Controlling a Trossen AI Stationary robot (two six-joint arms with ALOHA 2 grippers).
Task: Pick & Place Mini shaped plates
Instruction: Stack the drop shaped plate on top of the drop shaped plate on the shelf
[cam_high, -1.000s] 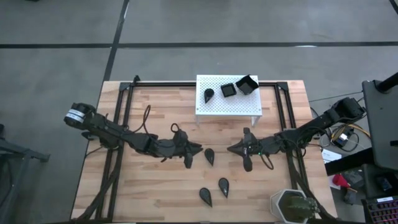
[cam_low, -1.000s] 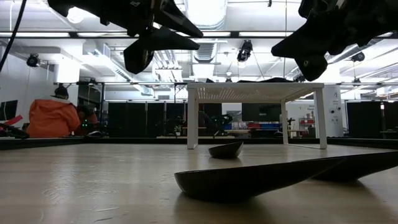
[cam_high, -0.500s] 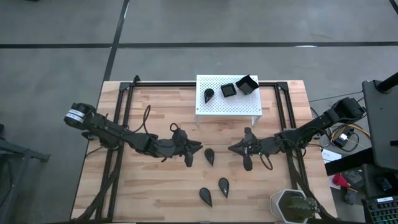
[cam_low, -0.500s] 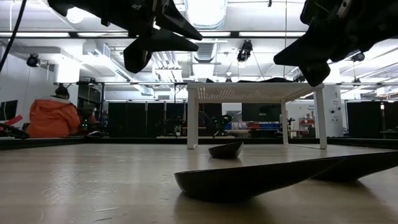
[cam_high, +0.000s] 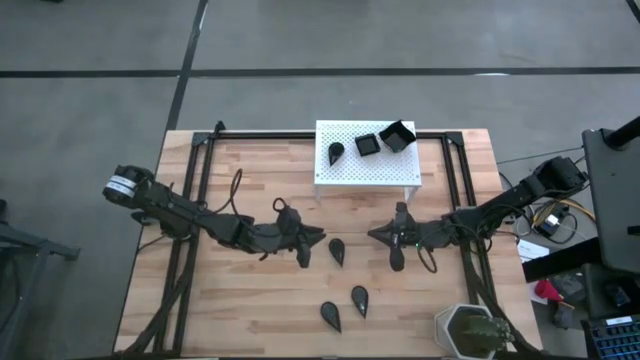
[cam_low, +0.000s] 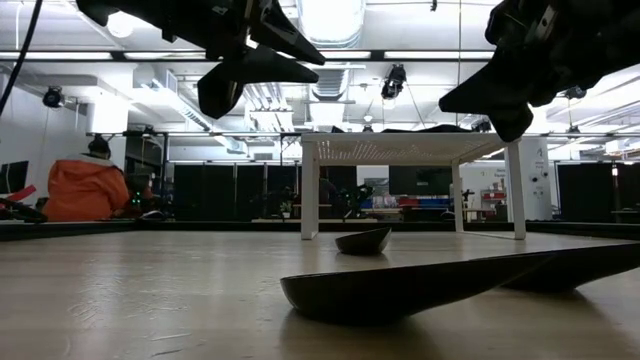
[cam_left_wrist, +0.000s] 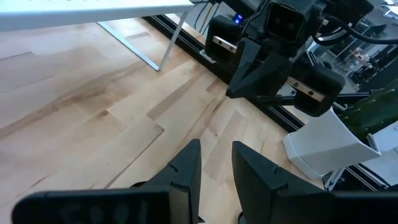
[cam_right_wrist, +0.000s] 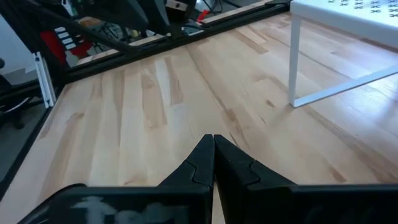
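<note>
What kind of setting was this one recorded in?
Most likely a robotics lab or workshop: a wooden table fitted with two robot arms stands on a bare grey floor, and the low view shows ceiling strip lights and equipment behind.

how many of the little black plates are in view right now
6. Three sit on the white stand: a teardrop plate and two square plates. Three teardrops lie on the table. The arms may hide more.
</note>
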